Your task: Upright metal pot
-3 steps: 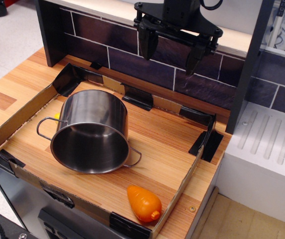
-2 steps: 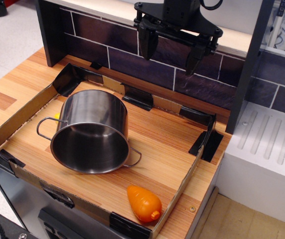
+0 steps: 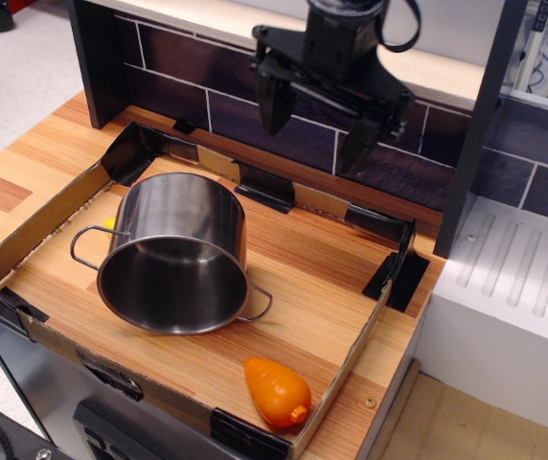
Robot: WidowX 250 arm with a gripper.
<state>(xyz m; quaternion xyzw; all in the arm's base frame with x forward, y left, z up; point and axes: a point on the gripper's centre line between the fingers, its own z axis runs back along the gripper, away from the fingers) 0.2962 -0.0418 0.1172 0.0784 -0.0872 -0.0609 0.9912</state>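
The metal pot [image 3: 176, 253] lies tilted on its side in the left half of a shallow cardboard tray [image 3: 54, 213], its open mouth facing the front. Its two wire loop handles stick out at the left and at the lower right of the rim. My gripper [image 3: 312, 129] is black, open and empty. It hangs above the back edge of the tray, up and to the right of the pot, and is well apart from it.
An orange toy carrot [image 3: 276, 391] lies at the tray's front right. A small yellow thing [image 3: 109, 223] peeks out behind the pot. A dark brick-pattern wall [image 3: 216, 96] stands behind. A white ribbed drainer [image 3: 518, 278] sits at the right.
My gripper has shifted and turned a little, at the same height. The pot and the carrot have not moved.
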